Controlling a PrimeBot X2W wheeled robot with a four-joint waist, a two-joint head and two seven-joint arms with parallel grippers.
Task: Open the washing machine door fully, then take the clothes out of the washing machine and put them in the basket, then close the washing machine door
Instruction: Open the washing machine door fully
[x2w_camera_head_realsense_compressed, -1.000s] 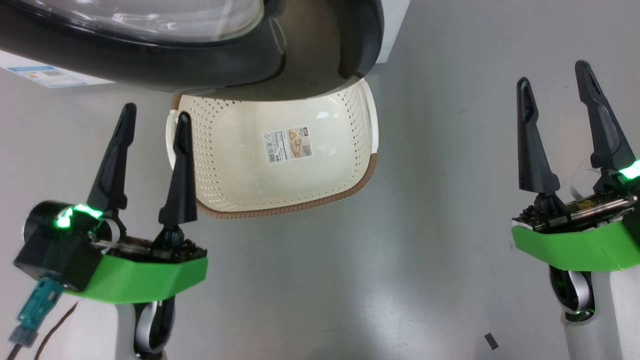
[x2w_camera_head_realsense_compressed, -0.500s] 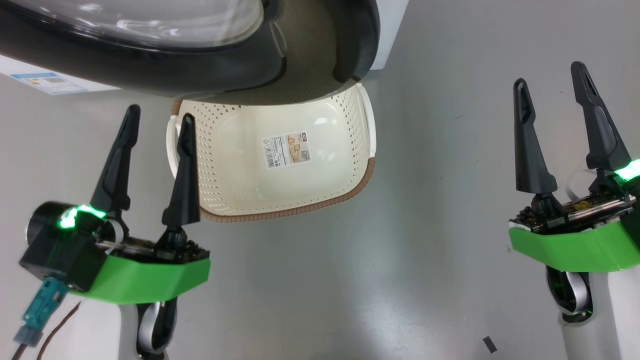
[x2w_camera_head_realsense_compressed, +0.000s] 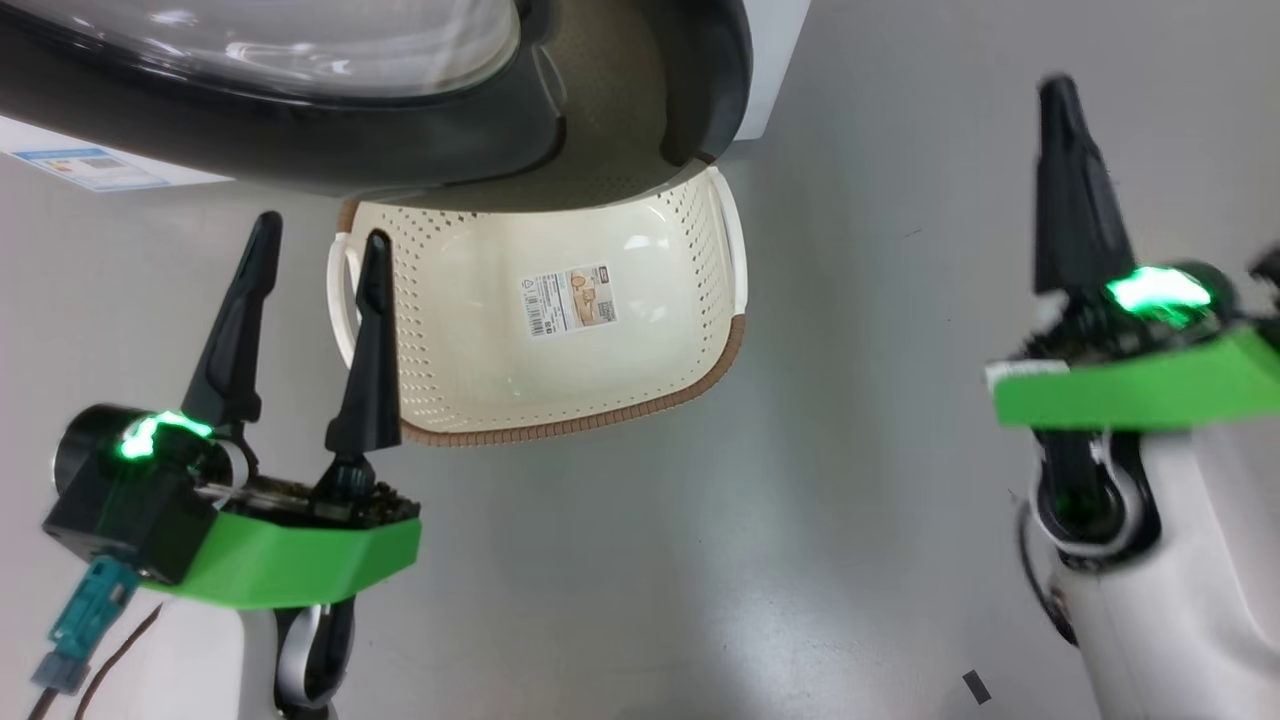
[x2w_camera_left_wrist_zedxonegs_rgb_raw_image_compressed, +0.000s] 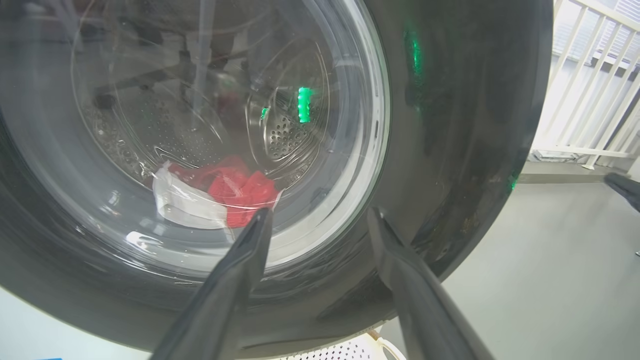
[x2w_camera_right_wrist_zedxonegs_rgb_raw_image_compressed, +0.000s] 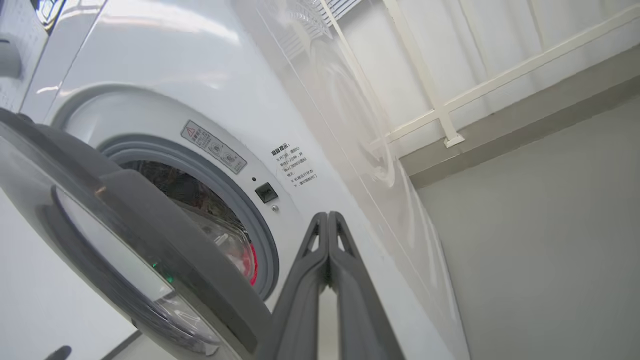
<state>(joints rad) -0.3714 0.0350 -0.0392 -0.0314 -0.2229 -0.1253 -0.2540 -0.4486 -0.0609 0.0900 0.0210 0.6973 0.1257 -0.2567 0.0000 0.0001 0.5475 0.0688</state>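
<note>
- One washing machine (x2w_camera_right_wrist_zedxonegs_rgb_raw_image_compressed: 165, 75): big and white, standing on the floor, with a grey ring round its hole.
- One washing machine door (x2w_camera_left_wrist_zedxonegs_rgb_raw_image_compressed: 450, 125): round, with a shiny black rim and a clear glass middle. Swung part way out, with a gap between it and the machine front. Hanging over the far end of the basket.
- One basket (x2w_camera_head_realsense_compressed: 560, 425): cream, with little holes and a brown rim. Sitting on the floor under the door, between the two arms. One sticker (x2w_camera_head_realsense_compressed: 568, 300) on its bottom.
- One small heap of clothes (x2w_camera_left_wrist_zedxonegs_rgb_raw_image_compressed: 235, 187): red with white bits, lying low in the steel drum, seen through the door glass.
- Two grippers. Left gripper (x2w_camera_head_realsense_compressed: 322, 230): two dark fingers spread apart, holding nothing, just beside the basket's left handle, pointing at the door. Right gripper (x2w_camera_right_wrist_zedxonegs_rgb_raw_image_compressed: 328, 216): fingers pressed tight together, holding nothing, up in the air off to the right, well apart from the basket.
- Floor (x2w_camera_head_realsense_compressed: 850, 450): smooth, grey, a bit shiny.
- Room: one white railing (x2w_camera_left_wrist_zedxonegs_rgb_raw_image_compressed: 585, 100) along the back.
</note>
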